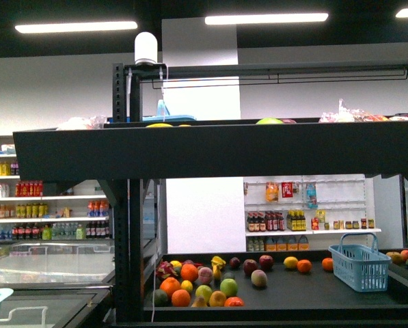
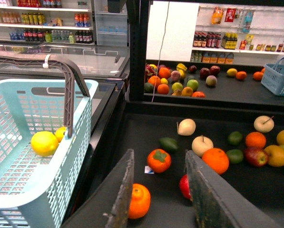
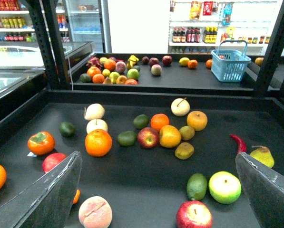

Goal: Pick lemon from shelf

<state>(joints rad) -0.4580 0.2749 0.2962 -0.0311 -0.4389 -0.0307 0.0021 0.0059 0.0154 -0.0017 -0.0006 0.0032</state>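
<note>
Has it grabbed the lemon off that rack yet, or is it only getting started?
It looks only just started, though a lemon already lies in the light blue basket beside the shelf, seen from the left wrist. Nothing is in hand now; the left gripper and right gripper both hang open and empty over the fruit on the deck.
</note>
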